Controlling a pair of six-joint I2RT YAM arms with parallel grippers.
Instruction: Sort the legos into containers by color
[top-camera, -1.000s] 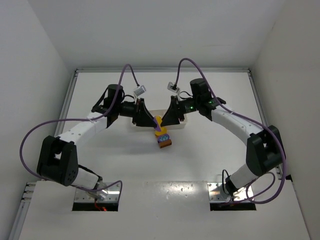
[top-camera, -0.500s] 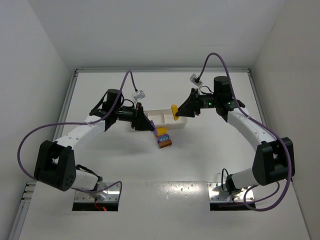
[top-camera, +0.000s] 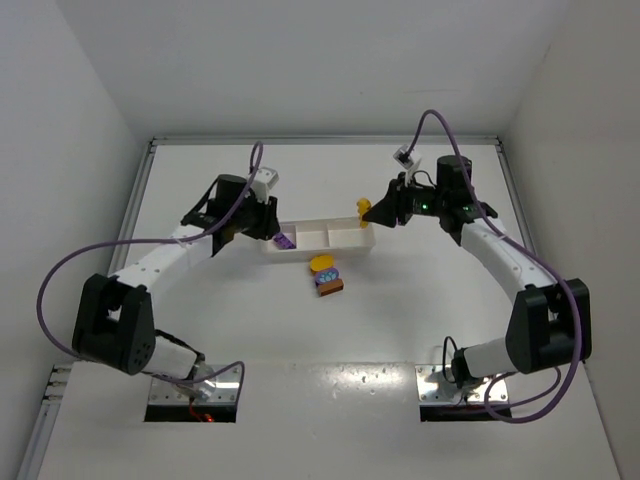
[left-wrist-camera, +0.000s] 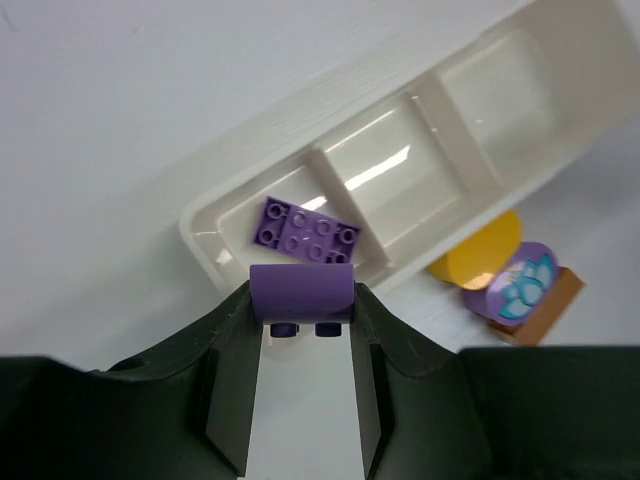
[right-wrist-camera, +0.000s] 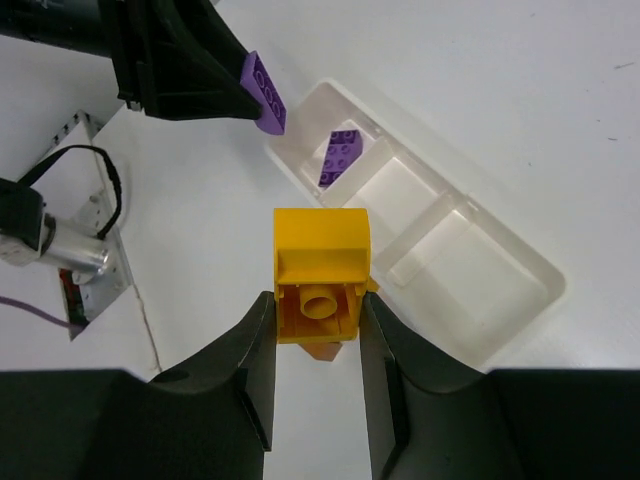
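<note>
The left end effector (left-wrist-camera: 302, 305) is pinching a purple brick (left-wrist-camera: 302, 288) between narrow jaws, hanging over the near rim of the white tray (left-wrist-camera: 330, 100) at its left end compartment, where a purple plate (left-wrist-camera: 307, 231) is lying. The right end effector (right-wrist-camera: 316, 310) is gripping a yellow brick (right-wrist-camera: 320, 262), hovering by the tray's right end. The tray is sitting toward the far edge of the surface (top-camera: 400, 320), and a small stack (top-camera: 327, 276) of yellow, purple and brown pieces is resting just on its near side.
</note>
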